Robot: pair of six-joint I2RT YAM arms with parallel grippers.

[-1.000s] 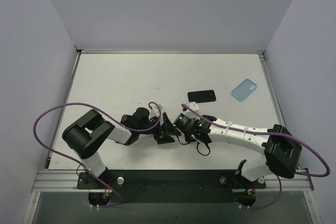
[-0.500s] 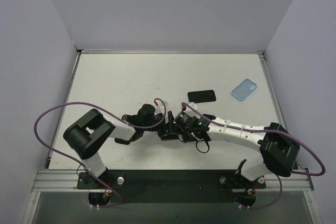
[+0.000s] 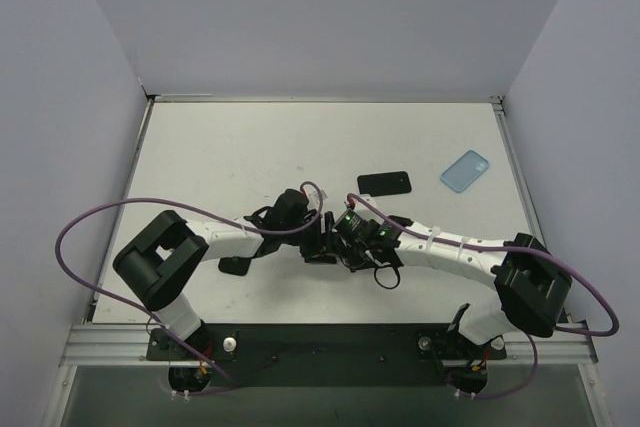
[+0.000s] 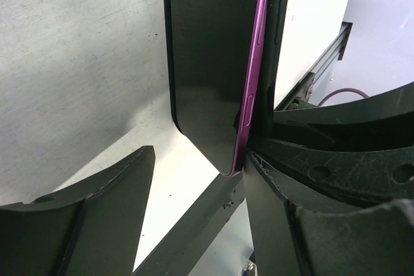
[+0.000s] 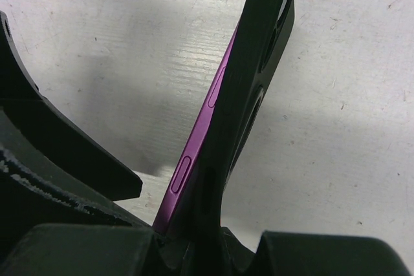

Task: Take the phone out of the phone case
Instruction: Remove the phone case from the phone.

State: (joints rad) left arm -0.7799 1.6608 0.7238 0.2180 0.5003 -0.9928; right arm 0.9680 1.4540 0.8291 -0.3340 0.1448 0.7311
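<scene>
Where the two arms rise from the near edge of the table (image 3: 220,147), the left arm (image 3: 215,237) has stretched farther toward the middle than a second ago, and its wrist is now close against the right one. The left gripper (image 3: 318,237) has come in around the phone (image 4: 206,63). In its wrist view one finger (image 4: 77,224) stands off the dark glass with bare table showing between. The other finger (image 4: 336,224) sits close by the phone's lower corner; whether it touches I cannot tell. Its jaws stand apart, clamping nothing, though narrower than a second ago. The right gripper (image 5: 194,240) has kept its place over the last half second, its jaws closed on the lower end of the black phone case (image 5: 259,63), holding it on edge above the table. The phone is still in that case, its purple side with the buttons showing beside the black rim, which closes over it toward the top. Farther back, a second dark phone (image 3: 384,183) lies flat and a pale blue case (image 3: 465,170) lies to its right, both where they were.
</scene>
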